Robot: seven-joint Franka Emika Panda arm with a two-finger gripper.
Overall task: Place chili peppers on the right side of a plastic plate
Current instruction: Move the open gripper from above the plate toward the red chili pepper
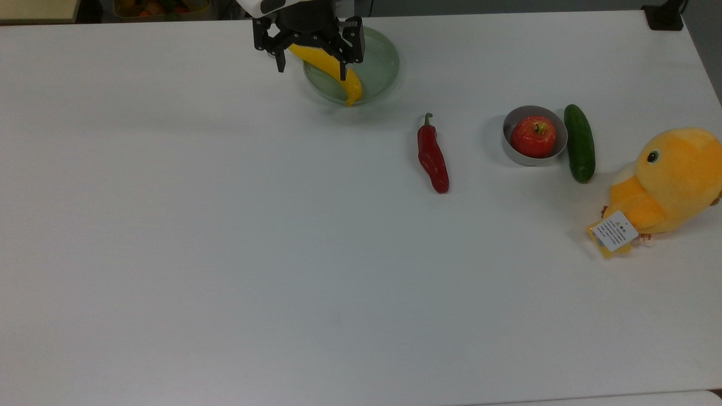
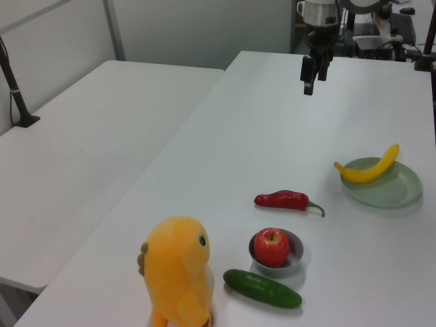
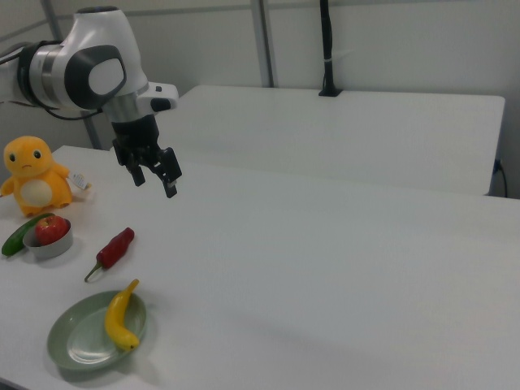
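Observation:
The dark-red chili pepper point(image 1: 432, 155) lies flat on the white table, its green stem pointing toward the pale green plastic plate point(image 1: 381, 62). It sits a short way off the plate's rim, toward the top view's lower right. A yellow banana-like item point(image 1: 333, 73) rests across the plate. My gripper point(image 1: 311, 72) hangs open and empty, high above the table, overlapping the plate's left part in the top view. In the right view the gripper point(image 3: 155, 185) is well above and behind the chili point(image 3: 114, 249) and plate point(image 3: 77, 345).
A grey bowl point(image 1: 510, 149) holding a red apple point(image 1: 533, 136) stands at the top view's right of the chili, with a dark green cucumber point(image 1: 580, 142) beside it. A yellow plush duck point(image 1: 671, 180) sits at the top view's right edge.

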